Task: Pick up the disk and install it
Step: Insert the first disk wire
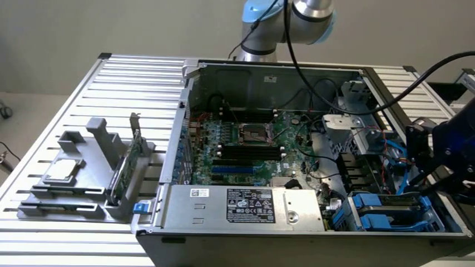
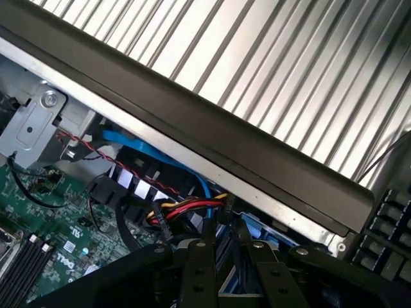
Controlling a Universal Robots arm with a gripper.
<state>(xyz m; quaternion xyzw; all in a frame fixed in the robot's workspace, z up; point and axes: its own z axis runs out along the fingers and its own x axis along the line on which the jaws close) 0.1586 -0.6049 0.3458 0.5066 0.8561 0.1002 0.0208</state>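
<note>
The disk stands on edge in the drive bay at the corner of the open computer case, at the exterior view's lower right, its blue rails showing round a dark top edge. The gripper reaches down onto it from above. In the wrist view, a strip of the disk, blue rail and pale metal, sits between the black fingers. The gripper is clamped on it.

The wrist view also gives a blue cable and red-and-yellow wires just past the disk, under the case's dark rim.

The exterior view alone gives the wider layout: the motherboard, the power supply, and, well apart on the slatted table, a grey tray holding a green circuit card and a square chip.
</note>
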